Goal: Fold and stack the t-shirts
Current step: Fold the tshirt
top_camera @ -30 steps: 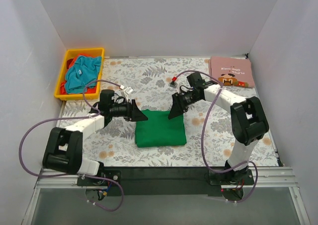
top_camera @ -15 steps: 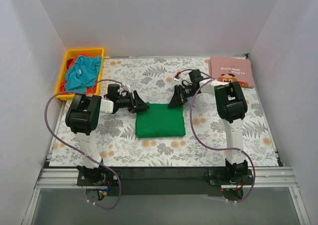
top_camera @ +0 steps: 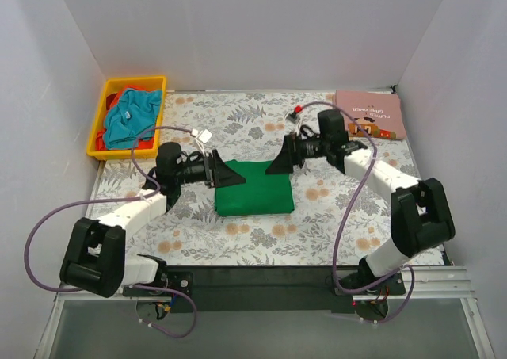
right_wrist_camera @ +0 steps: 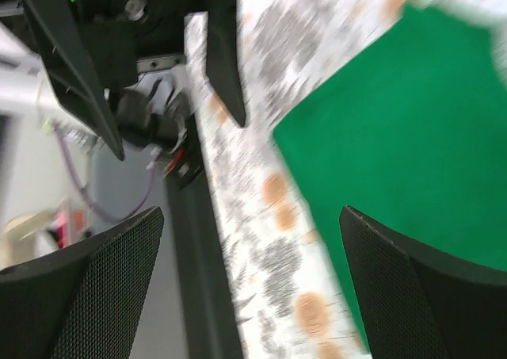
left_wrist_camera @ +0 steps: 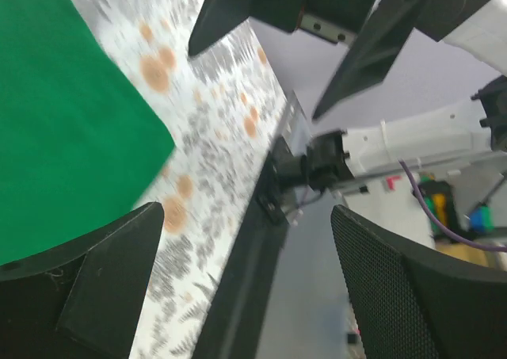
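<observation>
A bright green t-shirt (top_camera: 255, 189) lies folded into a rectangle at the middle of the table cover. My left gripper (top_camera: 225, 173) hovers at its far left corner and stands open, with nothing between its fingers (left_wrist_camera: 95, 288). My right gripper (top_camera: 279, 161) hovers at the far right corner, also open and empty. The green t-shirt fills the left of the left wrist view (left_wrist_camera: 55, 121) and the right of the right wrist view (right_wrist_camera: 404, 137). A pink book with a cartoon face lies at the back right. Teal (top_camera: 131, 113) and red (top_camera: 101, 141) t-shirts sit in the bin.
The yellow bin (top_camera: 97, 120) stands at the back left corner. The floral table cover (top_camera: 238, 121) spans the table, with white walls on three sides. A black rail (top_camera: 261, 276) runs along the near edge between the arm bases.
Both grippers have opened wide and let go of the green t-shirt's far edge. The shirt now lies flat, shifted slightly toward the back.
</observation>
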